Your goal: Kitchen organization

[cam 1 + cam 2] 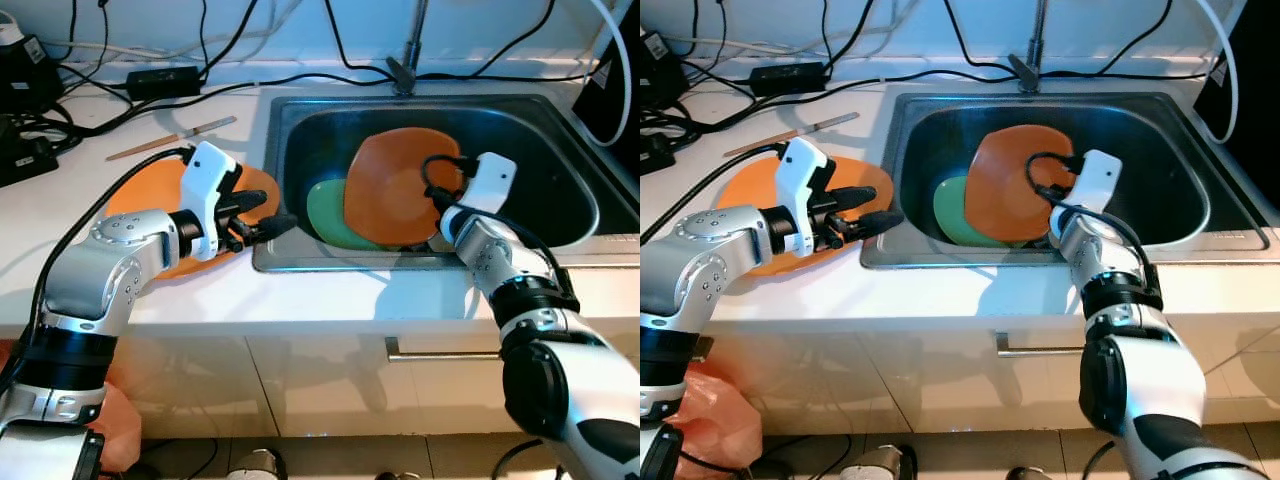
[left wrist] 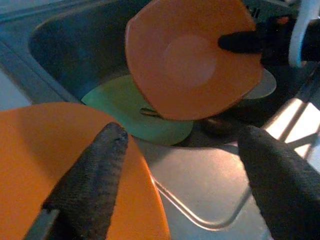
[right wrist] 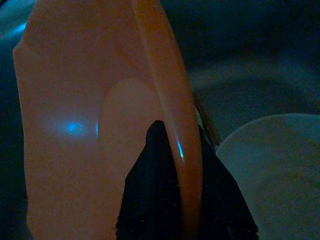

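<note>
An orange plate (image 1: 395, 185) stands tilted up inside the steel sink (image 1: 300, 262). My right gripper (image 1: 438, 200) is shut on its right rim; the right wrist view shows the fingers (image 3: 157, 170) pinching the rim (image 3: 170, 100). Under it a green plate (image 1: 325, 215) lies flat on the sink floor. A second orange plate (image 1: 150, 190) lies on the white counter left of the sink. My left gripper (image 1: 272, 213) hovers open over that plate's right edge, at the sink's left rim, holding nothing.
A white plate (image 3: 270, 165) lies on the sink floor beside the green one. The faucet (image 1: 405, 60) rises behind the sink. Chopsticks (image 1: 170, 138) and a tangle of black cables with a power adapter (image 1: 160, 78) lie on the counter at the back left.
</note>
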Controlling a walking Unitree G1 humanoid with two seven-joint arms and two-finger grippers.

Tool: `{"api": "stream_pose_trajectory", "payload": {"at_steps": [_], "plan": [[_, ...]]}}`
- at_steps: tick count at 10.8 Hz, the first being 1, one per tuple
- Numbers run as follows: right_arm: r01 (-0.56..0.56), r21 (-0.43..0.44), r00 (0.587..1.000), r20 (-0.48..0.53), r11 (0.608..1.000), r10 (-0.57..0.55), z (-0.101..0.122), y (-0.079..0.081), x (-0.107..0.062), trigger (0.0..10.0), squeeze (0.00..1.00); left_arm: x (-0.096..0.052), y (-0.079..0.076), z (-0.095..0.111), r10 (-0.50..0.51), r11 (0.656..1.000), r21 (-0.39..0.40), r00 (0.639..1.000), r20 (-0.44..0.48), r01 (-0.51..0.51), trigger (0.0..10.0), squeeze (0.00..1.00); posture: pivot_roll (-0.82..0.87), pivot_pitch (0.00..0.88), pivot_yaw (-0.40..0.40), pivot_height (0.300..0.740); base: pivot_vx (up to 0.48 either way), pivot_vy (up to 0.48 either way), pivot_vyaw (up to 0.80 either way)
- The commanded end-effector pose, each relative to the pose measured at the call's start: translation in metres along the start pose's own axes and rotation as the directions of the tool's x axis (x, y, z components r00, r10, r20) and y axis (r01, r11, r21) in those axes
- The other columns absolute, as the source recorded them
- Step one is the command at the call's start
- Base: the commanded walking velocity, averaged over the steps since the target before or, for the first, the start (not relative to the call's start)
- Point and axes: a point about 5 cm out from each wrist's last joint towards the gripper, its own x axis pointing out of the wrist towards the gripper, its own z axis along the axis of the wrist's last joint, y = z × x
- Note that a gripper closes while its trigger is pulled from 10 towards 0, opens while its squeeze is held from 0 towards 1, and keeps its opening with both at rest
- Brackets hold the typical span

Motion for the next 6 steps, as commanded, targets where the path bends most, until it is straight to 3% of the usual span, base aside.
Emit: {"api": "stream_pose_trajectory", "payload": {"at_steps": [1, 2, 5, 6], "plan": [[-0.031, -0.053, 0.999, -0.025, 0.998, 0.030, -0.005, 0.001, 0.001, 10.0, 0.00, -0.002, -0.002, -0.001, -0.008, 1.000, 0.028, 0.999, -0.039, 0.009, 10.0, 1.00, 0.20, 0.113, 0.027, 0.740, 0.000, 0.000, 0.00], [-0.043, -0.081, 0.999, -0.036, 0.996, 0.040, -0.007, 0.001, 0.001, 10.0, 1.00, -0.002, -0.002, -0.001, -0.011, 0.999, 0.033, 0.999, -0.044, 0.013, 10.0, 1.00, 0.20, 0.114, 0.027, 0.740, 0.000, 0.000, 0.00], [-0.087, -0.146, 0.995, -0.056, 0.985, 0.079, -0.008, 0.005, 0.002, 10.0, 1.00, -0.006, 0.004, 0.003, 0.019, 0.999, 0.041, 0.999, -0.037, -0.017, 10.0, 1.00, 0.20, 0.113, 0.029, 0.740, 0.000, 0.000, 0.00], [-0.086, -0.154, 0.996, -0.054, 0.984, 0.078, -0.007, 0.003, 0.002, 10.0, 1.00, -0.011, 0.010, 0.006, 0.073, 0.996, 0.057, 0.997, -0.026, -0.072, 10.0, 0.93, 0.21, 0.112, 0.021, 0.740, 0.000, 0.000, 0.00]]}}
